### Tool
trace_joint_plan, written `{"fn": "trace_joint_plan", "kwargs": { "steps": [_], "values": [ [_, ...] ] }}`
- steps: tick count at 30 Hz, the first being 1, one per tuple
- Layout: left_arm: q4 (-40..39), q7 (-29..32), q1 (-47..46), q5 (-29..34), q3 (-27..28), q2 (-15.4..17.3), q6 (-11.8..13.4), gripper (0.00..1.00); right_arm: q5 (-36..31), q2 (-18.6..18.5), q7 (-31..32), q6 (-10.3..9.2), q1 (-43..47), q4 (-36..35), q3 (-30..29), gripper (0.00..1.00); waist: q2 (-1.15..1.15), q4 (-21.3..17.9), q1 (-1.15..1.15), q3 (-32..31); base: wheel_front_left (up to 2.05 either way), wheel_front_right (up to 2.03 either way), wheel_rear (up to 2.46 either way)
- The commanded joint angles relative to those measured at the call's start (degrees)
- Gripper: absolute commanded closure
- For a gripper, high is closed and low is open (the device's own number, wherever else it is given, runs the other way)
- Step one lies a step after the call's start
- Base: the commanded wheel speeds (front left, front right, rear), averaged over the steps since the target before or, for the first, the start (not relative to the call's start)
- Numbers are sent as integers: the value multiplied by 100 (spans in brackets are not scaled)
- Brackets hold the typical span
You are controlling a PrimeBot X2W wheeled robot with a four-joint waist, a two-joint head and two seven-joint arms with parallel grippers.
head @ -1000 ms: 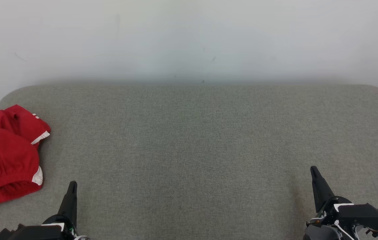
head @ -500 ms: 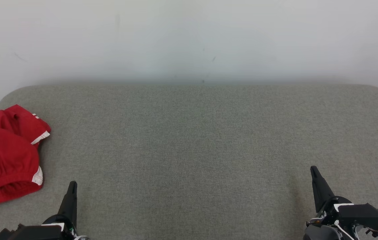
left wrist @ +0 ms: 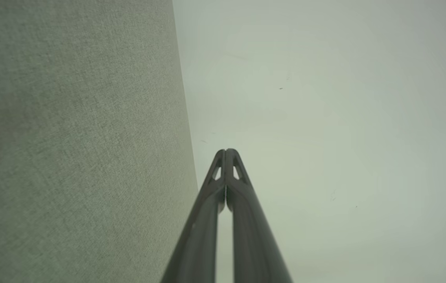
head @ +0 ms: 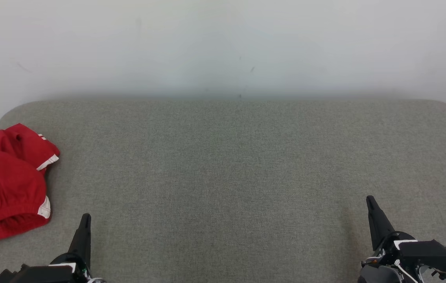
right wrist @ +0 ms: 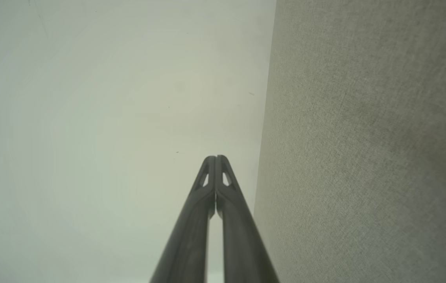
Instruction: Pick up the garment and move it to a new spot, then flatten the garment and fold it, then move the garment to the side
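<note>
Garment (head: 6,184), crumpled red cloth, lies on woven grey cushion (head: 223,177); both jaws closed, empty.

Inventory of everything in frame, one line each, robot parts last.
garment: 1, red with white trim, bunched at the far left of the pad, cut off by the left edge of the head view
pad: 1, grey-green woven fabric, rounded far corners, spans the lower part of the head view
wall: 1, off-white with a few small dark marks, behind the pad
left gripper: 1, dark, lower left over the pad, shut, apart from the garment
right gripper: 1, dark, lower right over the pad, shut, holding nothing
</note>
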Motion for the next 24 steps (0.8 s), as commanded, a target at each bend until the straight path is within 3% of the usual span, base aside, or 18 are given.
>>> {"fn": "trace_joint_plan", "kwargs": {
  "steps": [1, 5, 6, 15, 24],
  "values": [
    [-15, 5, 36, -28, 19, 15, -19, 100, 2, -1, 14, 7, 47, -3, 0, 100, 0, 0, 0, 0, 0, 0, 0],
    [-15, 5, 36, -28, 19, 15, -19, 100, 2, -1, 14, 7, 47, -4, 0, 100, 0, 0, 0, 0, 0, 0, 0],
    [9, -2, 3, 1, -2, -1, 1, 0, -1, 2, -2, 0, 1, 11, 1, 0, 0, 0, 0, 0, 0, 0, 0],
    [181, -167, 119, 176, -91, -15, 3, 0, -153, -47, -160, -24, 126, 129, 128, 0, 0, -1, 0, 10, 0, 0, 0],
    [144, -390, 91, 1113, -147, -14, 2, 0, -817, -162, -391, -20, 77, 140, 278, 0, 0, -5, 0, 35, 0, 0, 0]
  ]
}}
